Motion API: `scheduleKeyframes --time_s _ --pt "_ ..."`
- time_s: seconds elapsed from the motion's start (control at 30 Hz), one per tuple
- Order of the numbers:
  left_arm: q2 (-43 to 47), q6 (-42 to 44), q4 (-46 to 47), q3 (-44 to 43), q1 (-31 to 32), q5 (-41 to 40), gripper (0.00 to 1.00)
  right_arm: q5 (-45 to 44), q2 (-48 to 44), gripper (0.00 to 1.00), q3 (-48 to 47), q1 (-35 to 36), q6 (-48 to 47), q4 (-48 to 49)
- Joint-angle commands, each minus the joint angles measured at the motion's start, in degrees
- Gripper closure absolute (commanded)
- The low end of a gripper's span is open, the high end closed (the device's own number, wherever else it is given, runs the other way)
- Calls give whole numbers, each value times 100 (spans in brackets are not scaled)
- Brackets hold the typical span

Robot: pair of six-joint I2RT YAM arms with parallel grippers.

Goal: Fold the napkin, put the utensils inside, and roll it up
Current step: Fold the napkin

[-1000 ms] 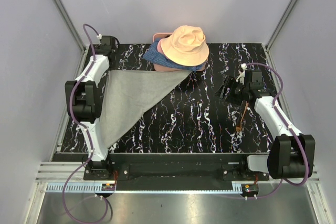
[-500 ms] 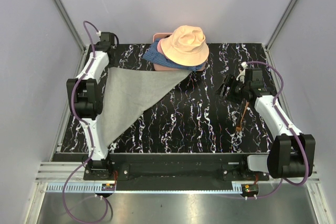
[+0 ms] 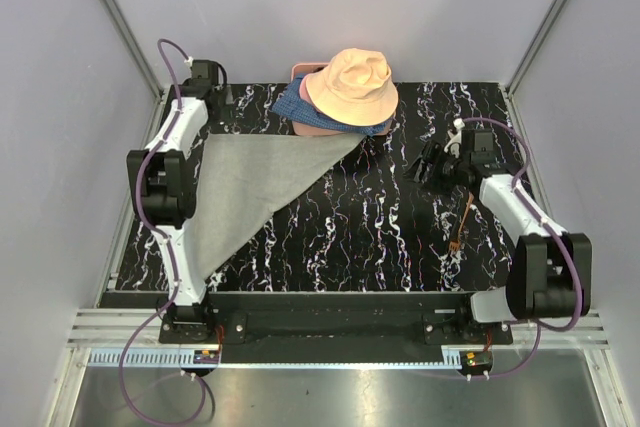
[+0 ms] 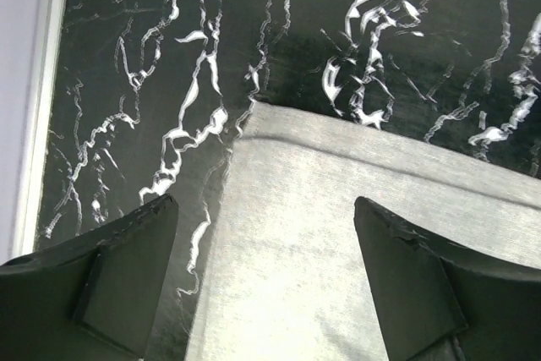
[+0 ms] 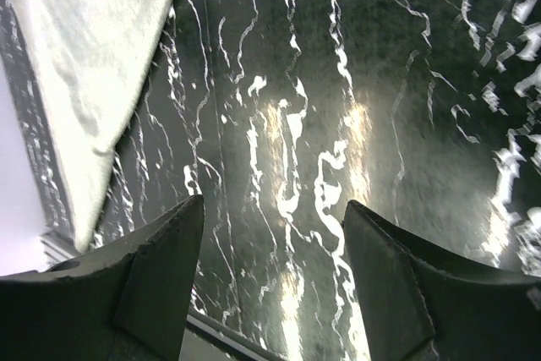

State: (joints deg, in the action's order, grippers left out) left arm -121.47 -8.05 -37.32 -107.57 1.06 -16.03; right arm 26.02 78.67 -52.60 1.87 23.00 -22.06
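Note:
The light-grey napkin (image 3: 240, 182) lies folded into a triangle on the left of the black marbled table (image 3: 360, 227). My left gripper (image 3: 222, 97) hovers open over the napkin's far-left corner (image 4: 338, 234), which lies flat on the table. Its fingers (image 4: 127, 268) stand wide apart and hold nothing. The copper-brown utensils (image 3: 463, 222) lie on the table at the right, beside the right forearm. My right gripper (image 3: 425, 162) hangs open over bare table a little beyond them, nothing between its fingers (image 5: 161, 268). The napkin (image 5: 84, 57) shows far off in the right wrist view.
A peach bucket hat (image 3: 350, 82) sits on blue patterned fabric (image 3: 290, 102) at the back centre, touching the napkin's far edge. Grey walls with metal rails (image 3: 120, 17) close in the table on three sides.
My left gripper has opened and let go of the napkin's far-left corner, which now lies flat. The right gripper has shifted slightly left and away.

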Motion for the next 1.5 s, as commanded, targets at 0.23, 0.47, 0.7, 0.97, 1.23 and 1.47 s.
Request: scheduleKeyframes --time_s 0.23,0.47,0.7,0.97,1.23,1.47 --pt "2952 -1505 2165 3178 1062 970 9 228 1912 31 -681 894 915 2606" --pt "4401 -2112 2440 4866 1327 1567 8 -70 3302 40 -1304 1237 1943 4034" --pt "5387 -2078 1992 5299 1327 1840 7 -483 4349 46 -1999 1606 2436 4307" --pt "5977 -1858 1623 5545 1327 1920 3 -914 4955 52 -2439 1791 2727 4237" --pt "6135 -1691 1500 5466 1318 1928 2 -1222 5140 64 -2501 1887 2727 4052" --pt "6205 -1656 1500 5545 1318 1928 2 -1301 5298 80 -2562 1905 2762 4043"
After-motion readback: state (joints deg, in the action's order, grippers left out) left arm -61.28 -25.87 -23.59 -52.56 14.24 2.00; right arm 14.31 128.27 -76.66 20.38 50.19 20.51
